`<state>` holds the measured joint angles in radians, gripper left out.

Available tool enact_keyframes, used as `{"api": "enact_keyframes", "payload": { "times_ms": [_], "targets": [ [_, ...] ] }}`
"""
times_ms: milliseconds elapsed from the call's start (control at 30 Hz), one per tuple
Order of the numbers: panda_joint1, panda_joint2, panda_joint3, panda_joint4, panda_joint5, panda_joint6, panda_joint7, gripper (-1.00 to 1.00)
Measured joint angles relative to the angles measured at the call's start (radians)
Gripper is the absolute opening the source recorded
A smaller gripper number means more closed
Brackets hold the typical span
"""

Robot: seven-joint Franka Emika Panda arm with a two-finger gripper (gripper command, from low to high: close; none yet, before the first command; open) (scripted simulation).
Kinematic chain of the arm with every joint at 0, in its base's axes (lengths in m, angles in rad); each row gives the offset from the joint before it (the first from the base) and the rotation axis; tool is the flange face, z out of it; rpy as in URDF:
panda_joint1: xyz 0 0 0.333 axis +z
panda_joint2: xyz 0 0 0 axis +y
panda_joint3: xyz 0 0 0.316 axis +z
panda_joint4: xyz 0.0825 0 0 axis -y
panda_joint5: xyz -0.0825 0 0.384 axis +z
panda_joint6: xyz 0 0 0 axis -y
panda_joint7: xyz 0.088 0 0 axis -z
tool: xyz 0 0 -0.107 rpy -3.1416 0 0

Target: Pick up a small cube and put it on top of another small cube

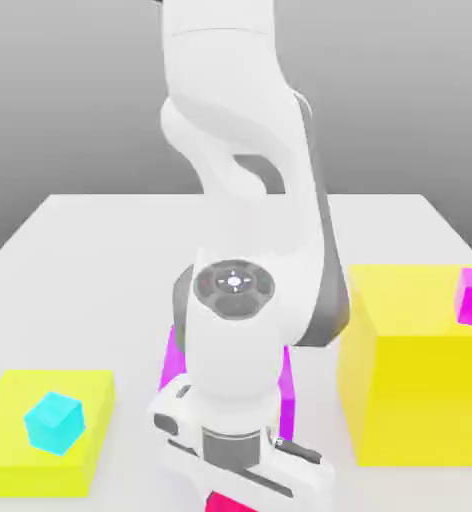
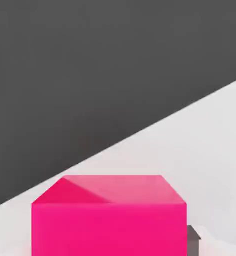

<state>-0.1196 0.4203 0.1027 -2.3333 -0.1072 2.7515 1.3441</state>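
Pink cube [image 2: 108,220] beneath pincer, grip state unclear, magenta block [image 1: 176,362] behind arm [image 1: 242,330], yellow blocks flanking.

Our white arm [image 1: 245,200] bends down from up high. Our wrist points straight down, and our hand [image 1: 242,470] hangs low in front.

The white table [image 1: 100,235] bears two yellow blocks — low [image 1: 20,440], tall [image 1: 420,390] — and a magenta block [image 1: 172,360].

Simulated tabletop: plain white table [image 1: 100,250], flat-coloured blocks (grey void behind).
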Motion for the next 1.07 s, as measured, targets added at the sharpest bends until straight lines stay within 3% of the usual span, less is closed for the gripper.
{"api": "enact_keyframes", "payload": {
  "times_ms": [433, 800, 933, 967, 1067],
  "targets": [
    [-0.147, -0.238, -0.058, -0.053, -0.031, -0.196, -0.349, -1.0],
    [-0.312, -0.401, -0.121, -0.092, 0.094, -0.307, -0.844, -1.0],
    [-0.326, -0.315, -0.112, -0.111, 0.115, -0.203, -0.895, -1.0],
    [-0.326, -0.286, -0.112, -0.115, 0.114, -0.169, -0.896, 1.0],
    [-0.326, -0.286, -0.112, -0.115, 0.114, -0.169, -0.896, 1.0]
  ]
}}
